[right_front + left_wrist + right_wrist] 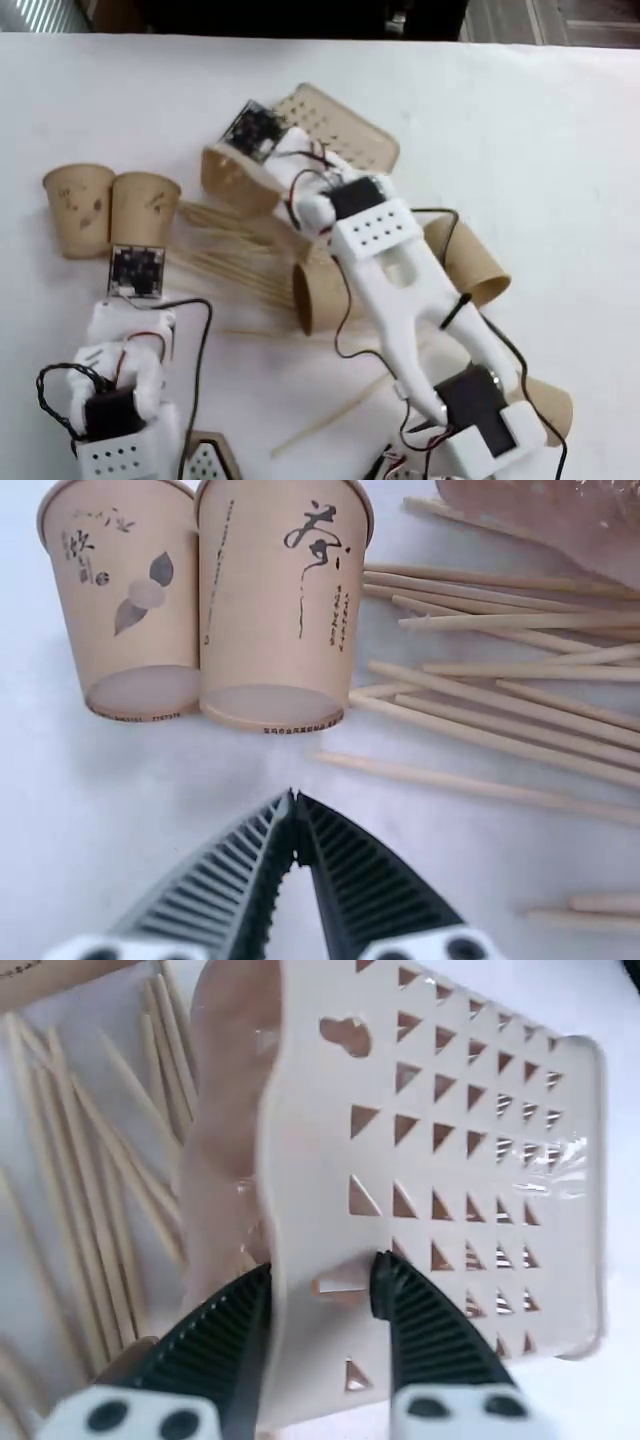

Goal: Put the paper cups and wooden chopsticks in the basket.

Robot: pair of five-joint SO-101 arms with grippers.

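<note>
Two paper cups [130,600] [280,600] lie side by side at the table's left, bases toward my left gripper [295,802], which is shut and empty a short way in front of them. Wooden chopsticks [235,255] are strewn in a pile between the two arms. The beige perforated basket [340,125] is tipped up on its side at the back. My right gripper [320,1278] is closed over its wall [450,1140], one finger on each side. More cups lie on their sides: one [320,295] by the pile, one [470,262] and one [548,405] beside the right arm.
A single chopstick [330,420] lies apart near the front edge. A beige perforated piece [210,460] sits at the front by the left arm's base. The right arm [400,290] stretches diagonally over the table's middle. Open white tabletop lies at the far left and far right.
</note>
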